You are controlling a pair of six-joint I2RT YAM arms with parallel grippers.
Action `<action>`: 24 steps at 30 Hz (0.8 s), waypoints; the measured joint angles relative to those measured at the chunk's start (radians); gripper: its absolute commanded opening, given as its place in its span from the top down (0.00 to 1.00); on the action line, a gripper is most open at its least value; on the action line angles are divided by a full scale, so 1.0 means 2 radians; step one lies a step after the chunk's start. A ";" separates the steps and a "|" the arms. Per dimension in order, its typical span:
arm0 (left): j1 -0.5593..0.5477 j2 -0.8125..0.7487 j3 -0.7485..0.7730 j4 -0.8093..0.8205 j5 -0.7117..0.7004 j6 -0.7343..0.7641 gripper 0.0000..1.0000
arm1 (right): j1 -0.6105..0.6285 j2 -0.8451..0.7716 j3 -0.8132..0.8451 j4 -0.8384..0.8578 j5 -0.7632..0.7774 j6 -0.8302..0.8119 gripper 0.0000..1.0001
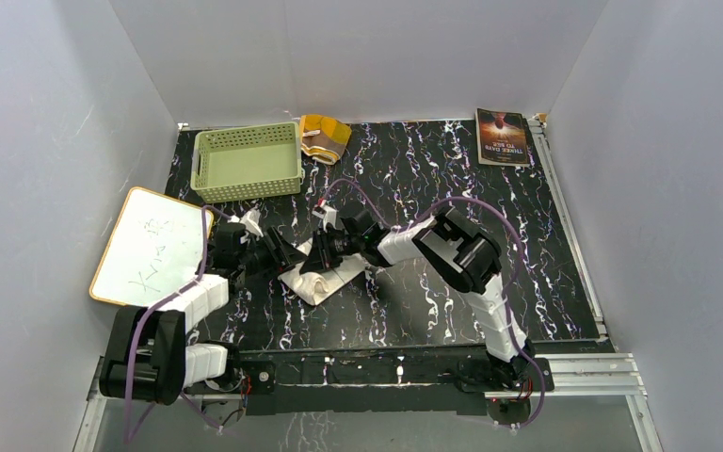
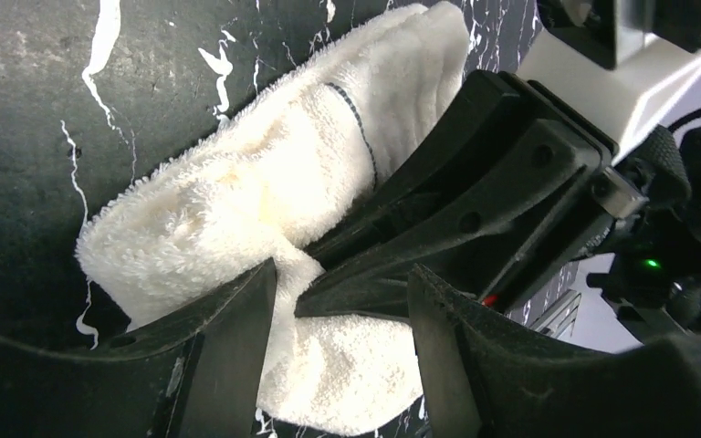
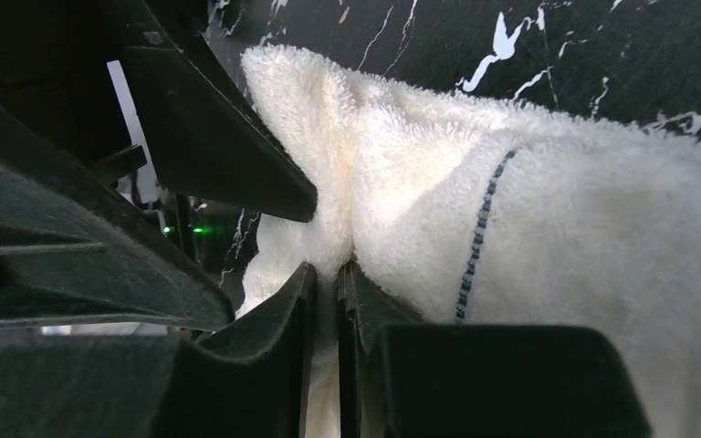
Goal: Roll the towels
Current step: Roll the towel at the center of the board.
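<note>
Black counter (image 1: 433, 282) veined with white, pale grey walls closing in on three sides.

From above, a pale green slotted plastic basket (image 1: 248, 160) sits far left. Just beside its right corner is the orange-yellow towel with paler patches (image 1: 323, 137), bunched up. A dark-covered book (image 1: 502, 137) lies at the far right, and a white board with a tan edge (image 1: 151, 247) at the left edge. Both arms meet mid-counter over the plain white terry towel (image 1: 325, 278), which lies crumpled.

On to the left wrist: the left pincer (image 2: 342, 319) stands part open. Its jaws straddle the towel's edge and the tip of the right pincer (image 2: 308, 285), with one finger touching the cloth.

And the right wrist: the right pincer (image 3: 326, 283) is all but closed, nipping a fold of the white terry between its fingers. A left finger (image 3: 210, 137) sits just beside.
</note>
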 measured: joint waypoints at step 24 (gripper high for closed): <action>-0.001 0.064 -0.028 0.145 -0.002 -0.006 0.46 | 0.021 -0.157 -0.084 -0.180 0.114 -0.106 0.39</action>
